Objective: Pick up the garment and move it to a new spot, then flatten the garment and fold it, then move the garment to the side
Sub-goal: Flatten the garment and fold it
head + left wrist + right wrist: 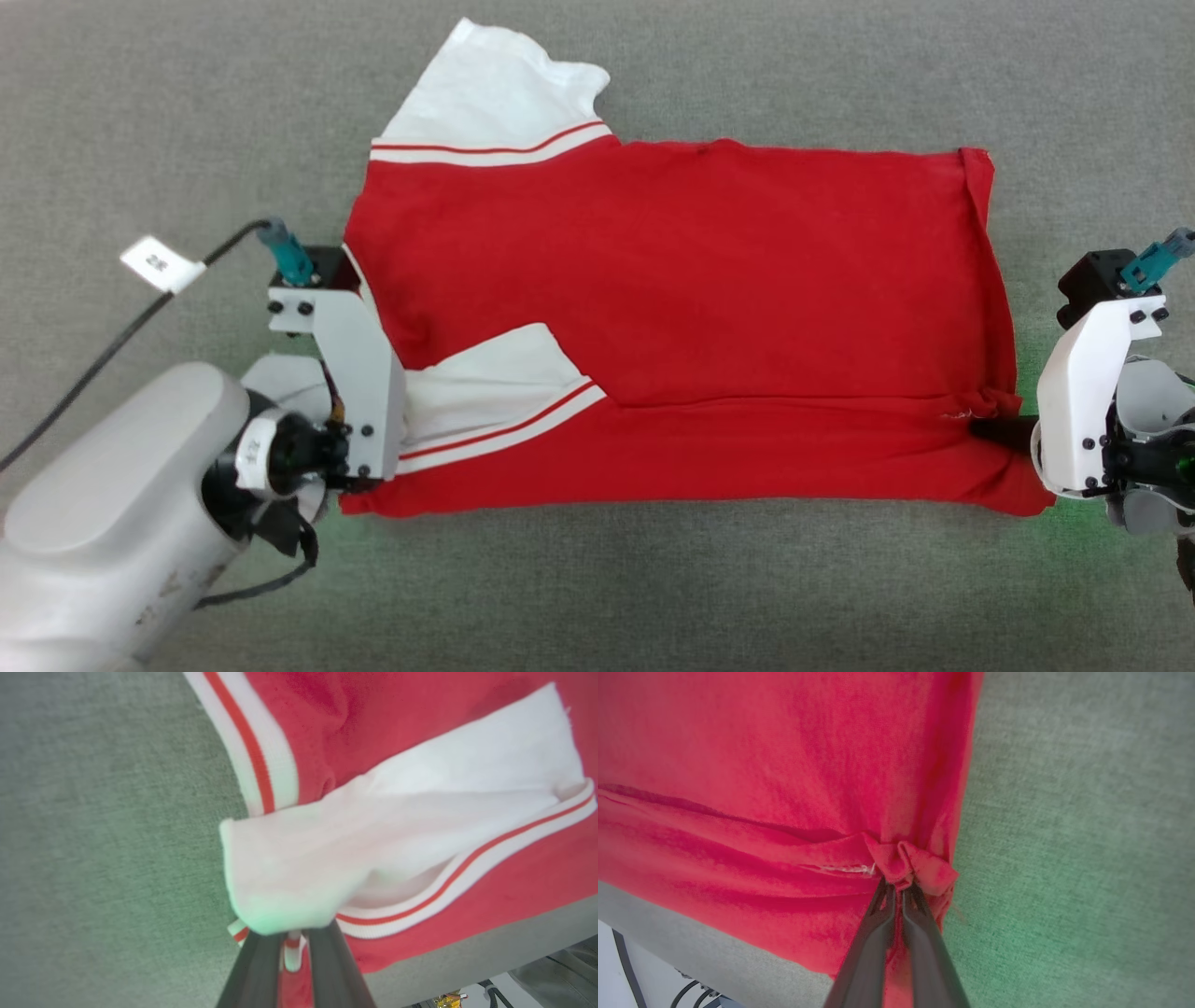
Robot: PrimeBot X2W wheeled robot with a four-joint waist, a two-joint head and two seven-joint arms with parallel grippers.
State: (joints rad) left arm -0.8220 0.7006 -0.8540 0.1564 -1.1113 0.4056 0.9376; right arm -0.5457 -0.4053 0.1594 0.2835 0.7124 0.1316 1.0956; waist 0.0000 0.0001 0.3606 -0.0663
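On the grey cloth surface (pixel 597 588) the garment (pixel 672 299) lies spread flat, with one white sleeve (pixel 485 84) sticking out at its far edge and the other sleeve (pixel 485 383) folded over onto the red cloth. At the garment's left end, the left gripper (pixel 292 947) is closed on the cloth just beside this folded sleeve. At the garment's right end, the right gripper (pixel 896 884) pinches a bunched piece of the red hem.

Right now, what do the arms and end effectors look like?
Left end effector and right end effector: two long dark fingers each. White wrist brackets with black screws, teal connectors. Left forearm pale grey, rounded; black cable carries a white tag.
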